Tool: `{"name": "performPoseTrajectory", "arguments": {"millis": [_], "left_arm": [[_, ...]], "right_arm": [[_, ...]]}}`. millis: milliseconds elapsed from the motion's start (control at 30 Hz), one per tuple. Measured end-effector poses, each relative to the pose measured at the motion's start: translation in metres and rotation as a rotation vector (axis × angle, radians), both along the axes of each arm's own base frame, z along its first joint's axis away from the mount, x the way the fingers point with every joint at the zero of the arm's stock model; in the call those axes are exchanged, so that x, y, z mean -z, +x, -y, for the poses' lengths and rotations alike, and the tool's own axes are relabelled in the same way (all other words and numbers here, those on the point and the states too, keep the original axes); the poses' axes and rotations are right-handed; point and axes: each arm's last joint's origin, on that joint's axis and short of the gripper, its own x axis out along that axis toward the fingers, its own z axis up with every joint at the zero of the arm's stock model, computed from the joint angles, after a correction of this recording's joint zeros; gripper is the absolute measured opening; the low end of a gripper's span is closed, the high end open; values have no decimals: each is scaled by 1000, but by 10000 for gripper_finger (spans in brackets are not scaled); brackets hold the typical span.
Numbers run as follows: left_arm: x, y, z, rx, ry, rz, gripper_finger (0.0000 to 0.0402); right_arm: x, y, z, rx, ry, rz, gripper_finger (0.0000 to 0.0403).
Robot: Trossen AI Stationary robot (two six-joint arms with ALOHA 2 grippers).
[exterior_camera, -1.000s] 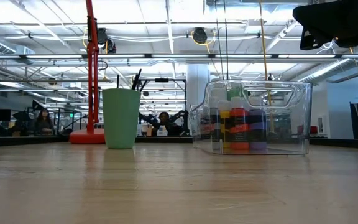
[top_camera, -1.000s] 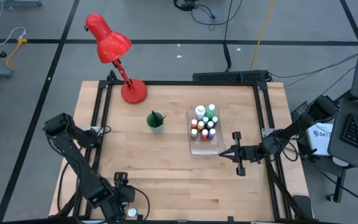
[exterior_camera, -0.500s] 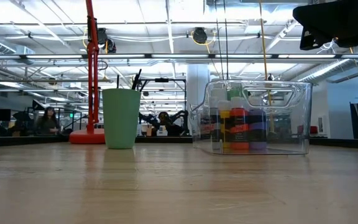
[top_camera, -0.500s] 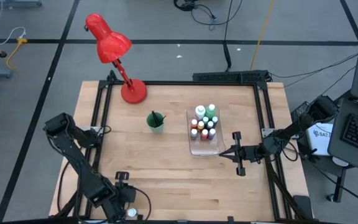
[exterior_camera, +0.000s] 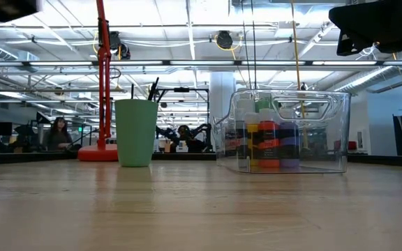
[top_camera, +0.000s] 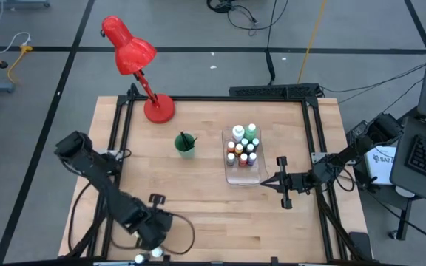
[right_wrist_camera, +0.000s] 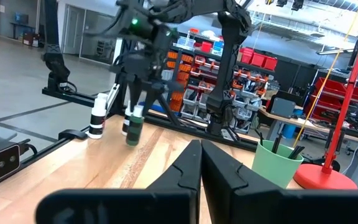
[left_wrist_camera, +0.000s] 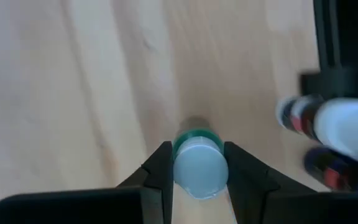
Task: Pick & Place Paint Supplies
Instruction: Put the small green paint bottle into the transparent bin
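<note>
**Green paint bottle gripped by the left claw at the near bench edge**

The wooden bench [top_camera: 198, 185] is seen from above, framed by dark rails, with both arms reaching over it. A red desk lamp [top_camera: 133, 55] stands at the far corner, well away from both claws. A clear plastic bin [top_camera: 242, 171] sits just beside the right claw [top_camera: 281, 182], on its far left side, and is stocked with paint bottles [top_camera: 242, 145] with white caps, in green, orange, red and white. A green cup [top_camera: 186, 144] holding dark brushes [exterior_camera: 152, 89] is placed between the bin and the lamp, well apart from the left claw [left_wrist_camera: 197, 171].

The right claw is held above the bench next to the bin, its fingers [right_wrist_camera: 191, 163] pressed together with nothing between them.

The left claw is positioned low at the near left edge of the bench. A green bottle [left_wrist_camera: 197, 162] with a white cap is seen between its two fingers [left_wrist_camera: 164, 169], which touch it on both sides; the claw is closed narrowly on this bottle. Two more bottles [right_wrist_camera: 97, 115] with dark and red bodies are found just beside the left claw, near the bench rail.
</note>
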Motion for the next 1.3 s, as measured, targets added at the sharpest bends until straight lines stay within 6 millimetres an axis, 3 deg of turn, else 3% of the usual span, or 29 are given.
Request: {"name": "performPoseTrajectory", "arguments": {"millis": [200,533,667,900,1067,1300], "left_arm": [[-33,33,-27,52,69,97,100],[-104,107,-99,-84,33,522,100],[-115,125,-134,-134,86,636,100],[-87,164,-182,-224,18,633,108],[-44,188,-195,-250,29,517,110],[-3,209,-205,-302,72,420,111]], "right_arm": [[0,0,0,0,0,0,4],[0,0,0,4,-23,4,4],[0,0,0,10,-63,11,4],[-1,0,0,23,-144,21,4],[0,0,0,24,-173,17,4],[0,0,0,22,-173,16,4]]}}
